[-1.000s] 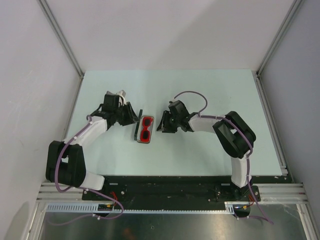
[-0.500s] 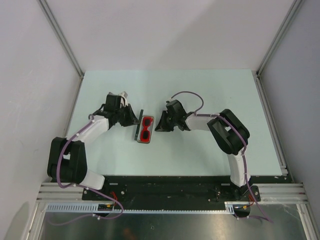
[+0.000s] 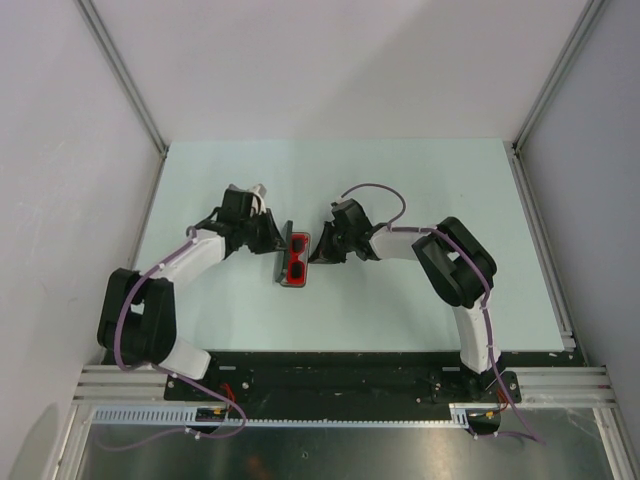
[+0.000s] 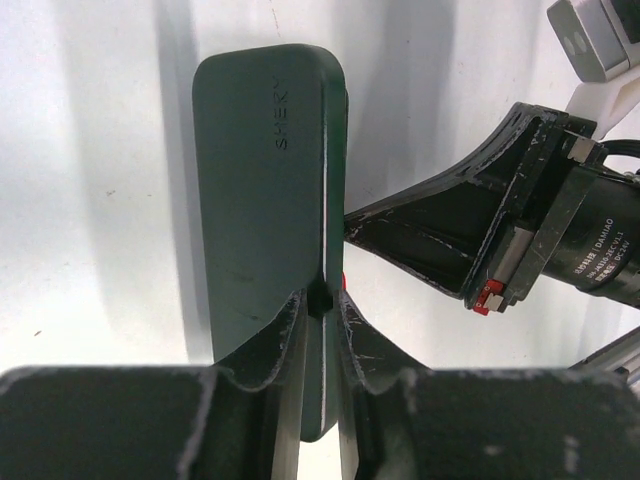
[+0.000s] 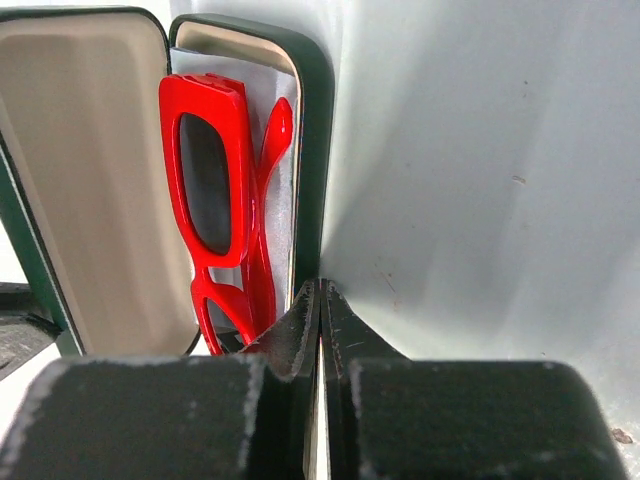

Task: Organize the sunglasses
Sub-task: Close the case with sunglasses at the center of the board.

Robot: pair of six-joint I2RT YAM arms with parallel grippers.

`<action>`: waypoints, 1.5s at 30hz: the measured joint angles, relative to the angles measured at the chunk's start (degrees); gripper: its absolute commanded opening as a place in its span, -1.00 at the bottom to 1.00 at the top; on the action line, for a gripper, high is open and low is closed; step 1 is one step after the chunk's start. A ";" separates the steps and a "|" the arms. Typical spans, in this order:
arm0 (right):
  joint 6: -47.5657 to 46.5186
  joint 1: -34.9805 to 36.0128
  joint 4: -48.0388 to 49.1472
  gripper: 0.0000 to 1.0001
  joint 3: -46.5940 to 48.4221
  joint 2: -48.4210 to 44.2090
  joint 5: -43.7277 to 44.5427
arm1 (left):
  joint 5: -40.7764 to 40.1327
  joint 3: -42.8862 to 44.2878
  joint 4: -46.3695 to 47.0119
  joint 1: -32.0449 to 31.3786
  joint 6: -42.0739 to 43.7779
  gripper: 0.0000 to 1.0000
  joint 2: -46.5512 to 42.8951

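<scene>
- The left gripper [image 4: 322,300] pushes the lid [image 4: 260,180] from outside; the right gripper [image 5: 320,300], pressed together, braces the case [image 5: 312,150] rim.
- Risk: swung shut, the lid may nip the sunglasses [image 5: 215,200] temple near the rim.

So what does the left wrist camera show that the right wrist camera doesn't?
Only the left wrist view shows the lid from outside: dark, lettered, pushed by the left pincer. Only the right wrist view shows the pale lining and the red sunglasses lying inside. Both show the case, the table and the right pincer, shut at the case's rim.
</scene>
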 measured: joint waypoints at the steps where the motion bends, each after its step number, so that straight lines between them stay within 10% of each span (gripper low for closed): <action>1: 0.00 0.00 0.00 -1.00 0.02 0.00 -0.04 | -0.02 0.09 0.02 -0.26 -0.04 -0.59 0.20; 33: 0.09 0.26 -1.18 -0.98 1.97 1.09 -0.15 | -0.02 1.60 0.39 -4.11 -1.53 -0.50 7.39; 45: -3.39 0.26 -5.44 -0.49 2.51 -1.03 3.58 | -1.99 1.60 0.37 -4.20 -1.38 -0.35 6.47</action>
